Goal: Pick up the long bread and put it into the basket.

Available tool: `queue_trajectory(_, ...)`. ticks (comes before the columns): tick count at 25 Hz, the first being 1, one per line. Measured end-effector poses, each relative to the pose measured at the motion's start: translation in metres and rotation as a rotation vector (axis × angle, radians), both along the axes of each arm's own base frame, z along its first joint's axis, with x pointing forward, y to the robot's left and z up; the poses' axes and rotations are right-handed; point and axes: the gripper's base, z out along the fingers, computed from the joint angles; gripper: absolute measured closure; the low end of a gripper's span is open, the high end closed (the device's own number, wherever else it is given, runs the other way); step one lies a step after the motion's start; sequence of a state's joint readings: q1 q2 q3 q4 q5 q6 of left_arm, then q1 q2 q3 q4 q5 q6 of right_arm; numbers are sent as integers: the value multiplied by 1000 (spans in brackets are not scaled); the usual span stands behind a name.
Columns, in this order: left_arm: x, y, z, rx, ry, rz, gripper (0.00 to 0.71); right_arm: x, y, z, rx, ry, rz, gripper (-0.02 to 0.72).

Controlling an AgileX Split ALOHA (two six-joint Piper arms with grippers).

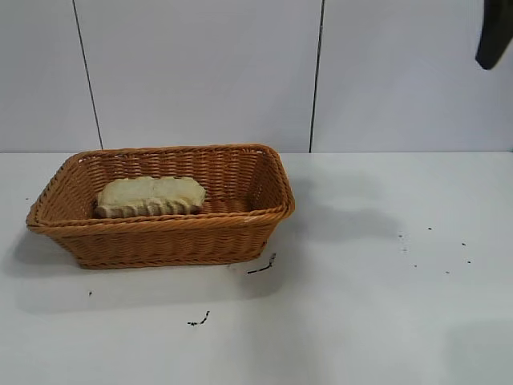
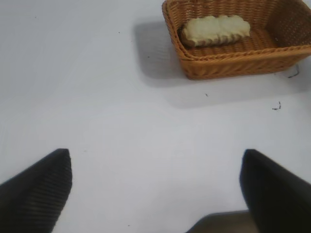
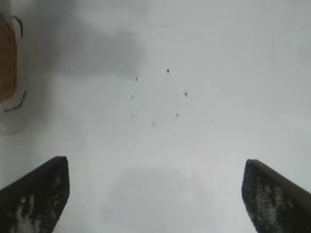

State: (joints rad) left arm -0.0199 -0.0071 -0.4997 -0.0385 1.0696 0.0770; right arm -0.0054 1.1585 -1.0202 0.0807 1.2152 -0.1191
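The long bread [image 1: 150, 196] lies inside the orange-brown wicker basket [image 1: 168, 241] at the table's left, pale side showing; the left wrist view shows the bread [image 2: 216, 30] in the basket [image 2: 233, 65] too. My right gripper [image 3: 155, 165] hangs open high over bare table to the right of the basket, holding nothing; one dark part of that arm [image 1: 493, 32] shows at the exterior view's top right. My left gripper [image 2: 156, 158] is open and empty above the white table, well away from the basket. Only a sliver of the basket [image 3: 6, 58] edges into the right wrist view.
The white table [image 1: 369, 305] carries small dark specks [image 1: 433, 245] at the right and short dark marks [image 1: 260, 266] in front of the basket. A pale panelled wall stands behind the table.
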Motion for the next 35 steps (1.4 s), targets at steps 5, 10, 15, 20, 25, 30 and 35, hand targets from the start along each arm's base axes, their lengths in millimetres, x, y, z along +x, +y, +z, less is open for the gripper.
queue_trajectory(5,0,0,0,0,0,0,18,-65,0,-23,-1,-87,-5,48)
queue_trajectory(10,0,0,0,0,-1,0,18,-118,0,-47,-2,-243,-8,48)
queue_trajectory(15,0,0,0,0,-1,0,18,-153,0,-45,-5,-497,-14,48)
queue_trajectory(20,0,0,0,0,-1,0,18,-176,0,-39,-6,-656,-15,48)
queue_trajectory(25,0,0,0,0,-1,0,18,-202,0,-37,-6,-823,-15,48)
queue_trajectory(30,0,0,0,0,-1,0,18,-206,0,-37,-6,-845,-15,48)
queue_trajectory(35,0,0,0,0,-1,0,18,-206,0,-38,-6,-842,-15,48)
